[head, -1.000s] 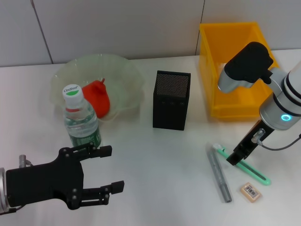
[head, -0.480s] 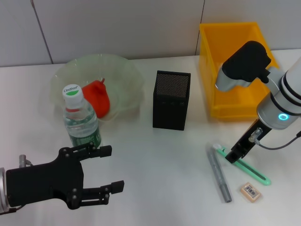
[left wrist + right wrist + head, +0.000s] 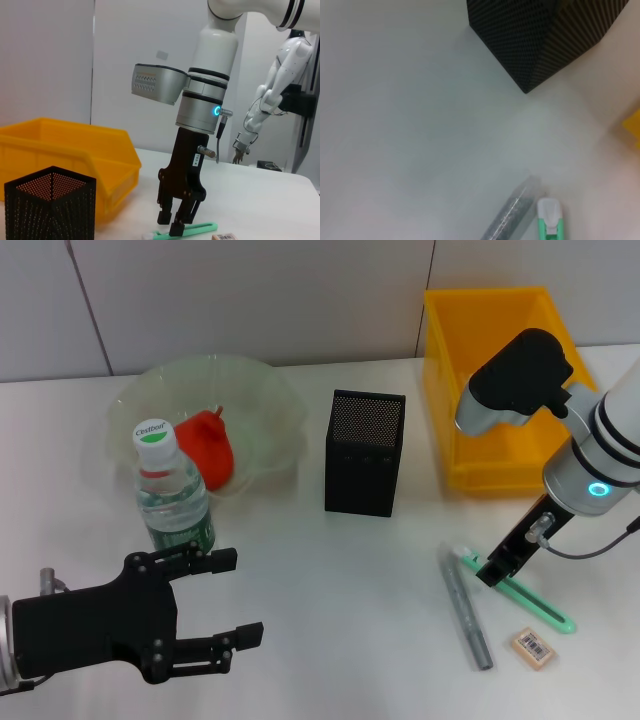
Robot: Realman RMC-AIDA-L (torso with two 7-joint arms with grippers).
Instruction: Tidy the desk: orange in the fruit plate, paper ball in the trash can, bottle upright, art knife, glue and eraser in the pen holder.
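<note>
White tabletop runs up to a pale panelled wall, and on it the right gripper (image 3: 497, 570) has crept a little leftward over the past second, shifting along the green art knife (image 3: 520, 592) toward its white-tipped end. From the left wrist view its fingers (image 3: 176, 220) stand slightly spread, straddling the art knife (image 3: 186, 231) with the tips near or on the table; whether they already touch the handle is hard to judge. This looks like the final alignment before a pinch, so the knife is probably the next item bound for the pen holder (image 3: 365, 452), which stands well to the left and farther back. Just left of the knife lies the grey glue stick (image 3: 467, 608), and the eraser (image 3: 532, 647) sits nearer, both still waiting. The orange (image 3: 207, 445) already rests in the fruit plate (image 3: 265, 390), the bottle (image 3: 171, 494) stands upright, and the trash can (image 3: 470, 330) sits at the far right. The left gripper (image 3: 215, 615) hovers idle at the near left, fingers spread.
</note>
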